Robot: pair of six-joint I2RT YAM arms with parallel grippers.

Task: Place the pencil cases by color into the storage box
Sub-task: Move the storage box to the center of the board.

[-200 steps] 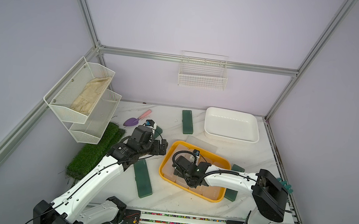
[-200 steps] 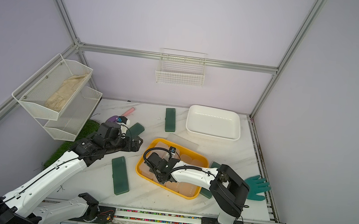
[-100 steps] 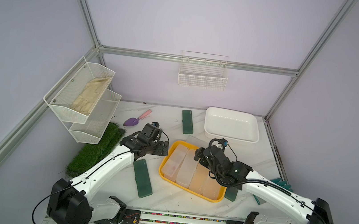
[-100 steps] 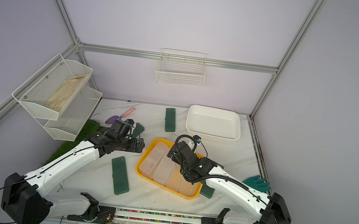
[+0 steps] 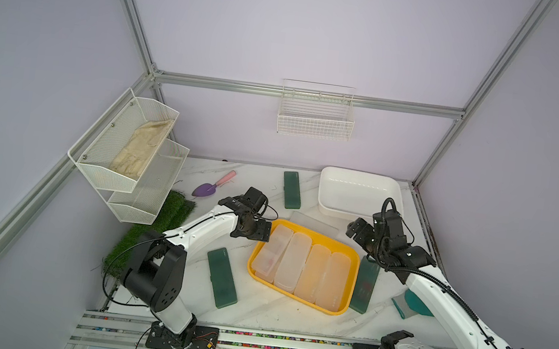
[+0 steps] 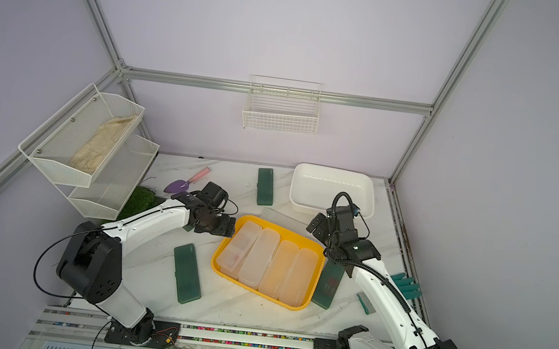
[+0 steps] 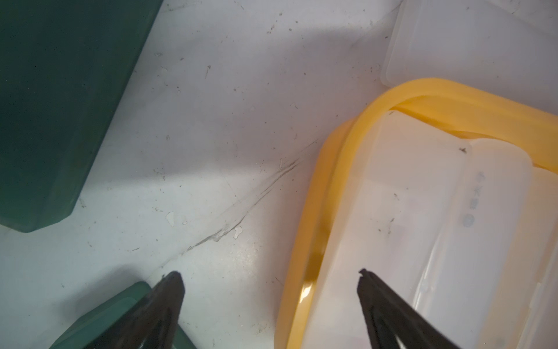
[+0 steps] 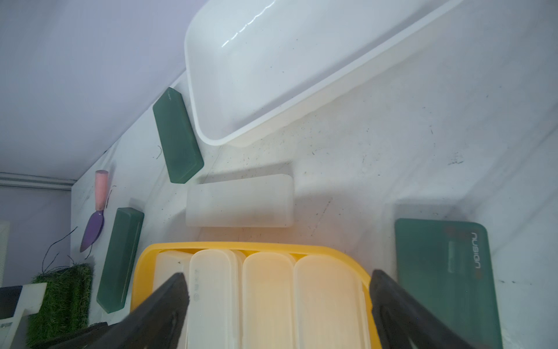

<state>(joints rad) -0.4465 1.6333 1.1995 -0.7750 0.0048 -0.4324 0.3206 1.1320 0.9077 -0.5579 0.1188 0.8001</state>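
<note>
Several frosted white pencil cases (image 5: 303, 267) lie side by side in the yellow storage box (image 5: 292, 295). One more frosted case (image 8: 240, 201) rests on the table behind it. Dark green cases lie at the back (image 5: 291, 189), front left (image 5: 222, 277), right of the yellow box (image 5: 364, 283) and beside the trowel (image 8: 120, 260). My left gripper (image 7: 269, 279) is open and empty, its fingers either side of the yellow box's back-left rim. My right gripper (image 8: 277, 279), open and empty, hovers behind the box's right end (image 5: 358, 230). An empty white storage box (image 5: 359, 194) stands back right.
A purple trowel with a pink handle (image 5: 212, 189) lies back left by a grass mat (image 5: 158, 233). A mesh shelf (image 5: 128, 153) hangs on the left wall and a wire basket (image 5: 316, 114) on the back wall. A teal glove (image 5: 414, 304) lies front right.
The right gripper has risen out of the yellow box and drawn back to the right. The left gripper has come down at the box's back-left corner.
</note>
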